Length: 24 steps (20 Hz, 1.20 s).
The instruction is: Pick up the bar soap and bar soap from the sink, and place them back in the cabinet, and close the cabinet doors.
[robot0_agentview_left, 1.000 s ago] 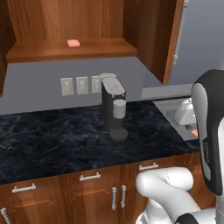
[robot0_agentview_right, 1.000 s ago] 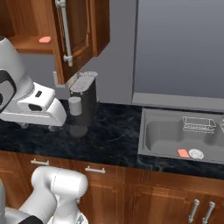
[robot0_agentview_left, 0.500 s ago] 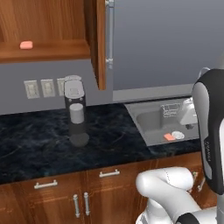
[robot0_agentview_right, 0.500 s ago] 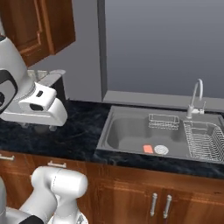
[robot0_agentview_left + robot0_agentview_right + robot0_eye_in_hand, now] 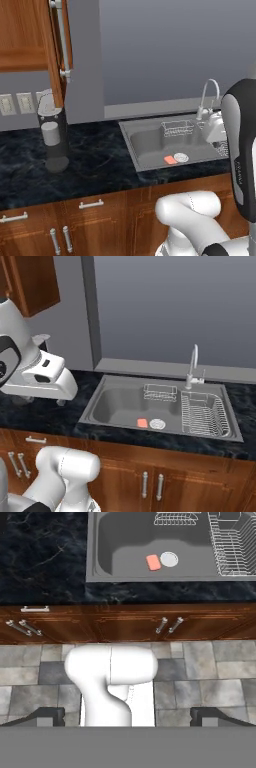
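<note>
Salmon-pink bar soap point(image 5: 153, 562) lies on the sink point(image 5: 125, 576) floor just left of the drain point(image 5: 169, 559), far ahead of the jaws, whose opening cannot be told.

Black marbled counter point(image 5: 100, 160) over reddish-brown low cabinets point(image 5: 165, 476). Carries a dark coffee machine point(image 5: 52, 132) near its back edge, well left of the sink point(image 5: 115, 406). Grey sink set into it; one salmon bar soap point(image 5: 142, 422) flat on the basin floor, just beside the drain point(image 5: 157, 424).
</note>
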Motion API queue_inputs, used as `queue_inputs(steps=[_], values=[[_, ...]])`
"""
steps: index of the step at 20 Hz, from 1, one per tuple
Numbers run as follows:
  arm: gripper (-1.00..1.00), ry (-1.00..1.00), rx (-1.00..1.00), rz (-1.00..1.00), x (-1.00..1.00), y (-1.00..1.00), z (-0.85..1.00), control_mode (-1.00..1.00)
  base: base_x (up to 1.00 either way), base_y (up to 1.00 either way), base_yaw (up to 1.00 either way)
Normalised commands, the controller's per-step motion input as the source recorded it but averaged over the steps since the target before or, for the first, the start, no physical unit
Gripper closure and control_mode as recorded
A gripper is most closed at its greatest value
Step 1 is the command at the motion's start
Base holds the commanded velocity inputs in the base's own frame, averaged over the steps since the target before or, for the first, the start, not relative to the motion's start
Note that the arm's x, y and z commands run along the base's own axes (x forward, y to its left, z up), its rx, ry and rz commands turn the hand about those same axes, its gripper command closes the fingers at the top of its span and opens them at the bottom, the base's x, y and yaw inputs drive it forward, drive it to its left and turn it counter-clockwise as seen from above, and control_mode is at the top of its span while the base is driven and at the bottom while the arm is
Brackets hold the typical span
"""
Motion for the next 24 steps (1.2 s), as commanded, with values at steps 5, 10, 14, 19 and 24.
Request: queue_inputs(steps=[5,10,14,19,24], values=[[-1.0,0.0,0.0,0.0,0.0,0.0,0.0,1.0,0.16,-0.33,0.0],[-1.0,0.0,0.0,0.0,0.0,0.0,0.0,1.0,0.29,-0.37,0.0],[-1.0,0.0,0.0,0.0,0.0,0.0,0.0,1.0,0.24,-0.47,0.0],[-1.0,0.0,0.0,0.0,0.0,0.0,0.0,1.0,0.2,-0.48,-0.02],[-1.0,0.0,0.0,0.0,0.0,0.0,0.0,1.0,0.27,-0.28,-0.07]])
